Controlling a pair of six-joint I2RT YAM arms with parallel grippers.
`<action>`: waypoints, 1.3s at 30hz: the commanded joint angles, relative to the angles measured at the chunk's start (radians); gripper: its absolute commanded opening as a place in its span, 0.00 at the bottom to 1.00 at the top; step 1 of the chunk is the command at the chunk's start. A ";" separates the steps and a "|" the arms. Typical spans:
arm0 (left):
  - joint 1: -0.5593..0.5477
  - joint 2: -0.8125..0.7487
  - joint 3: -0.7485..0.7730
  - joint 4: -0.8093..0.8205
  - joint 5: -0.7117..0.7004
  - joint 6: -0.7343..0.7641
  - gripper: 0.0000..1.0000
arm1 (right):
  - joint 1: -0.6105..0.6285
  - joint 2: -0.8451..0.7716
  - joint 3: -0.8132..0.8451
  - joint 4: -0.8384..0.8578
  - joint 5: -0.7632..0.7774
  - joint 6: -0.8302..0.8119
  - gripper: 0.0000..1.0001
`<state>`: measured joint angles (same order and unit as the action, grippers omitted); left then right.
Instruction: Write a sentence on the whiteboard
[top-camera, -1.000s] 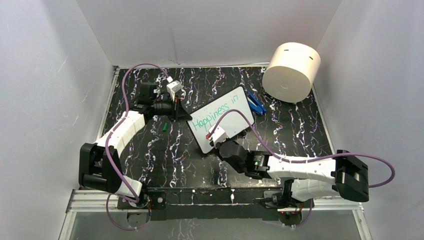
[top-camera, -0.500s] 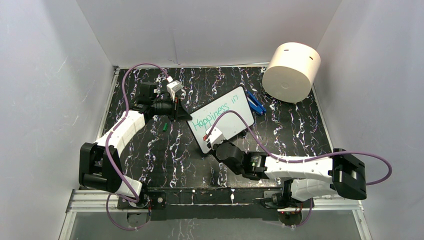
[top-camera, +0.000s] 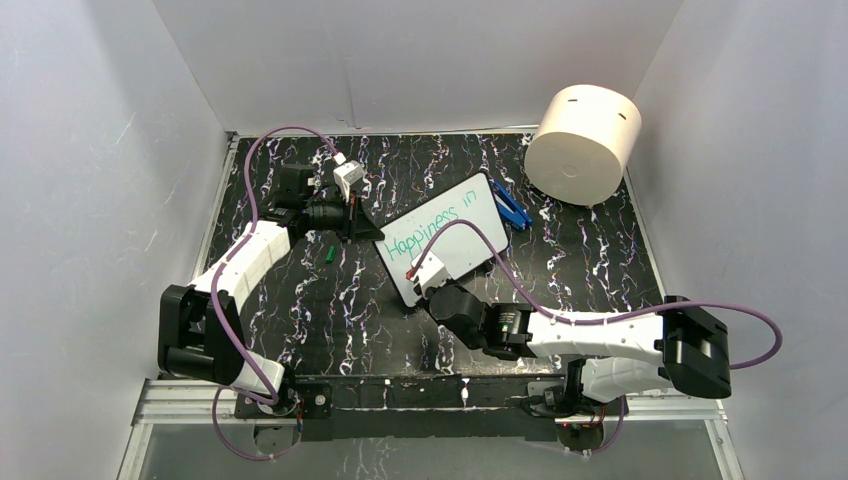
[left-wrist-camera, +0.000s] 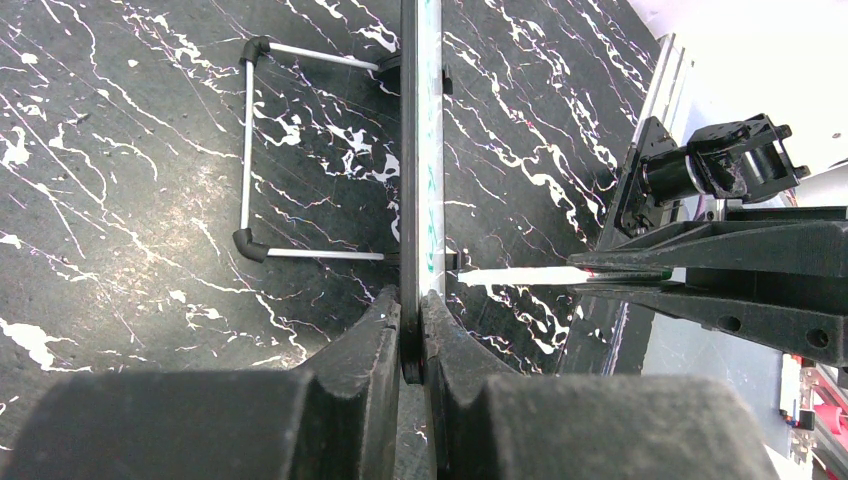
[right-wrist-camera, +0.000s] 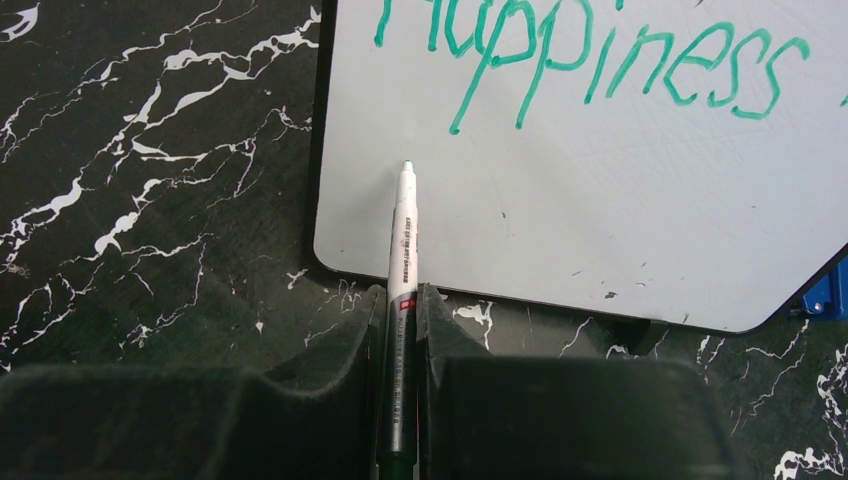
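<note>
Left gripper (left-wrist-camera: 412, 305) is clamped on the whiteboard (top-camera: 462, 212), its jaws pinched tight on the thin black edge at the board's left side. From the left wrist I see the board edge-on, and a wire prop (left-wrist-camera: 247, 150) with black corner joints meets its back face.

The board sits mid-table at a slant on the black marbled table (top-camera: 330, 300). The sentence (right-wrist-camera: 590, 70) reads "Happiness in" in teal-green, running along the board's far-left side.

Right gripper (right-wrist-camera: 400, 300) is closed on a white marker (right-wrist-camera: 403, 230), with the barrel squeezed between both fingers and the tip pointing at the board. The tip is over bare white just under the start of "Happiness", close to the near corner. I can't tell whether it touches.

A small green piece (top-camera: 329, 254) lies on the table to the left of the board. A blue object (top-camera: 512, 207) lies just beside the board's far-right corner, and the cream cylinder (top-camera: 583, 145) stands beyond it, far right.
</note>
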<state>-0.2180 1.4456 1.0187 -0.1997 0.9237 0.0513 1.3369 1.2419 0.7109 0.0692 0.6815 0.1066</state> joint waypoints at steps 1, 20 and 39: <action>-0.007 0.042 -0.010 -0.048 -0.130 0.056 0.00 | 0.006 0.021 0.063 0.030 0.023 0.014 0.00; -0.007 0.041 -0.012 -0.047 -0.131 0.056 0.00 | 0.011 0.065 0.083 0.029 0.049 0.022 0.00; -0.007 0.041 -0.011 -0.048 -0.132 0.055 0.00 | 0.010 0.134 0.144 -0.106 0.058 0.067 0.00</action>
<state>-0.2180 1.4475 1.0206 -0.1993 0.9222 0.0517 1.3453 1.3521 0.8001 0.0051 0.7311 0.1364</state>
